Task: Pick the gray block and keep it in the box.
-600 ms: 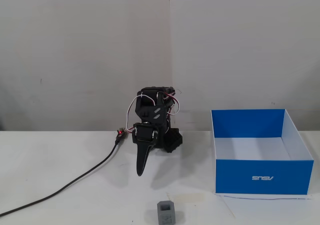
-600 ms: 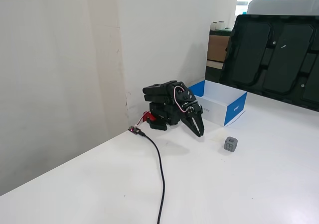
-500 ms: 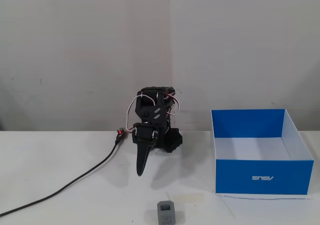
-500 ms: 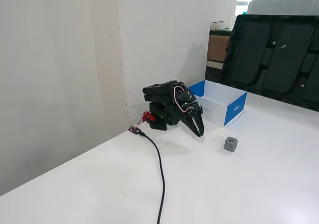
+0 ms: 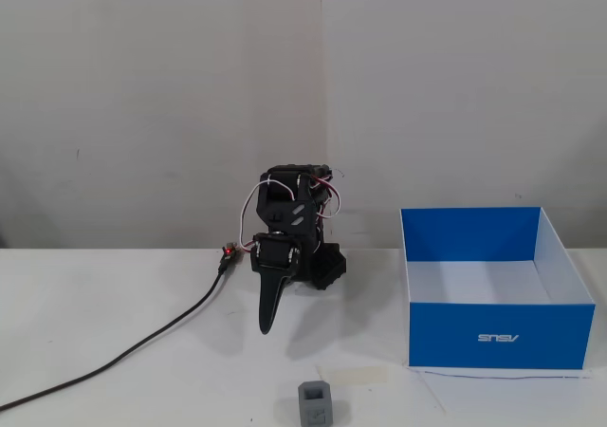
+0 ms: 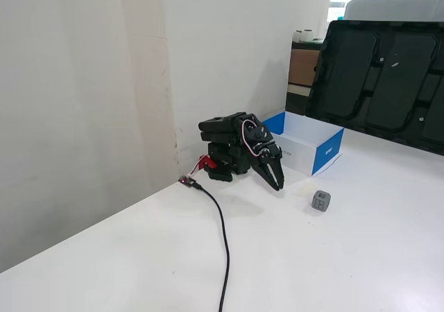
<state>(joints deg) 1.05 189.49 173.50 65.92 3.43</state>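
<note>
The gray block [image 5: 317, 404] is a small gray cube on the white table at the bottom centre of a fixed view; it also shows in the other fixed view [image 6: 320, 200]. The box [image 5: 498, 336] is large, blue and white, with a white logo on its front wall, and stands to the right; in the other fixed view it [image 6: 326, 150] stands behind the arm. The gripper [image 5: 266, 324] points down at the table, shut and empty, well behind and left of the block. It also shows in the other fixed view [image 6: 278, 186].
A black cable [image 5: 142, 344] runs from the arm's base to the left front of the table, and also shows in the other fixed view [image 6: 223, 236]. A wall stands right behind the arm. A large black panel [image 6: 378, 80] stands beyond the box.
</note>
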